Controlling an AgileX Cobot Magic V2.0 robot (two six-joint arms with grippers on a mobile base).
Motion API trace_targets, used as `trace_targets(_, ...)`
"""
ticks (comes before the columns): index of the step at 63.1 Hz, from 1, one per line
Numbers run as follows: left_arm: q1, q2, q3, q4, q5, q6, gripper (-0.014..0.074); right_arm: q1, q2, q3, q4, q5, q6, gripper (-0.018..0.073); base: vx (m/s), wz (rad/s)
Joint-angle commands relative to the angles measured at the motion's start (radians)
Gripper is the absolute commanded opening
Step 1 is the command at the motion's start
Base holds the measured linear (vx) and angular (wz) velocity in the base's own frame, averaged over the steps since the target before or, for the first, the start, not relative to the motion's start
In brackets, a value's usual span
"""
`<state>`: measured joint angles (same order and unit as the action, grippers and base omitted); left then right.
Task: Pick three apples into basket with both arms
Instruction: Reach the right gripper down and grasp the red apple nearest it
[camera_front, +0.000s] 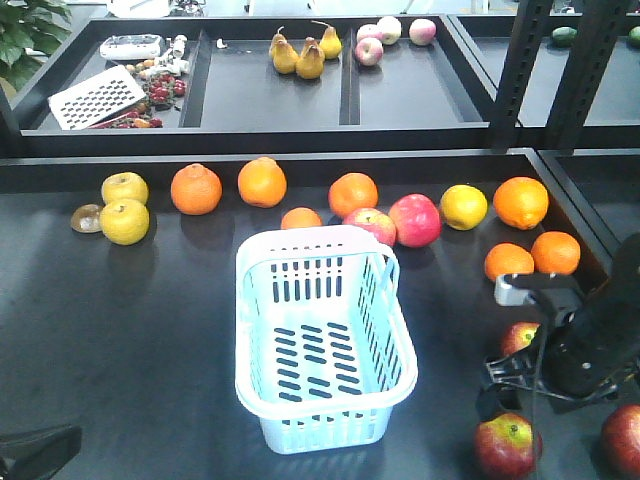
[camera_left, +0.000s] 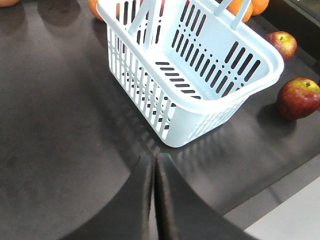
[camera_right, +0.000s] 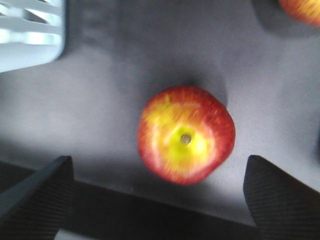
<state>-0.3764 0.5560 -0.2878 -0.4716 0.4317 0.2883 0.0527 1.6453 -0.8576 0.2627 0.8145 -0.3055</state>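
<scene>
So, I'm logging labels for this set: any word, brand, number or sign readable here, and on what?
No text can be read.
On the basket: plain, no print showing.
On the apple in the right wrist view: no sticker showing.
On the white item in the back tray: too small to tell.

Three dark red apples (camera_front: 509, 446) (camera_front: 515, 335) (camera_front: 625, 440) right of upright blue basket (camera_front: 320, 432)

The right arm (camera_front: 590, 345) is matte black, with a silvery bracket (camera_front: 520, 290) and a thin cable (camera_front: 537, 400). Its end effector (camera_right: 157, 160) has cross-hatched black fingers (camera_right: 280, 200).
</scene>
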Motion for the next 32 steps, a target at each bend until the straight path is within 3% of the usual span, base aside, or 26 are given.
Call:
trace_targets(1, 0.002, 0.003, -0.025, -0.024, -0.063, -0.009, -0.0006, -0.001, 0.027, -0.03, 0.004, -0.042, -0.005, 0.0641, 0.0, 0.0)
trace_targets(32, 0.002, 0.003, -0.025, -0.024, -0.063, -0.009, -0.0006, -0.001, 0.206, -0.03, 0.0, -0.114, -0.02, 0.0617, 0.0, 0.0)
